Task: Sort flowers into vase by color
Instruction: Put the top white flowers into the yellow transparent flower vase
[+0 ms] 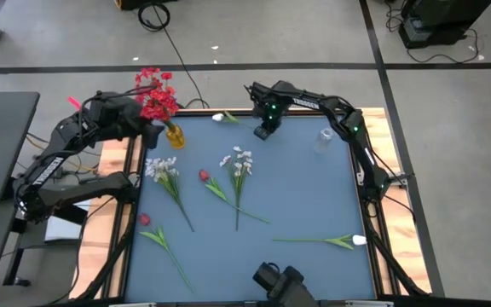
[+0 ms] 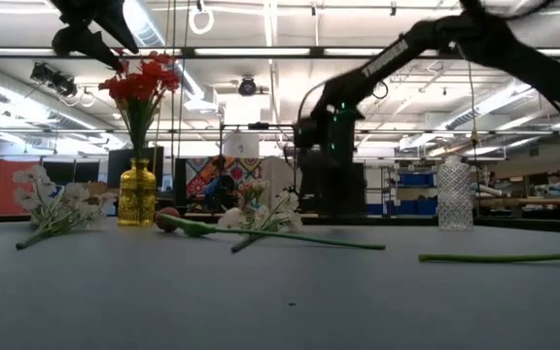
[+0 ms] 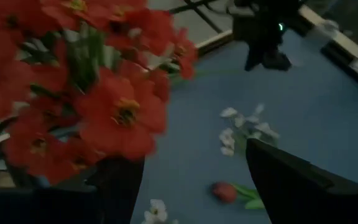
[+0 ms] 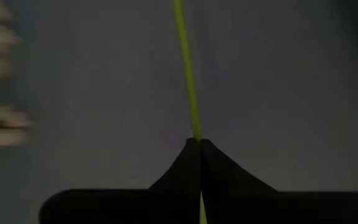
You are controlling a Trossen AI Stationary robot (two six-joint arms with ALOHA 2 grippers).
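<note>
A yellow vase at the table's far left corner holds a bunch of red flowers. My left gripper hovers open beside those blooms, above the vase. My right gripper, near the far edge, is shut on a thin green stem. That stem runs toward a white flower at the far edge. White sprays, two red buds and a white bloom lie flat on the blue mat. My right gripper pinches the green stem between its two shut fingers, which lie along it. The stem runs straight on past the fingertips, and a short piece shows behind them. I cannot tell whether the flower is lifted off the mat.
A clear glass vase stands at the far right of the mat. A wooden border frames the mat. A camera mount sits at the near edge. The mat's centre right is bare.
</note>
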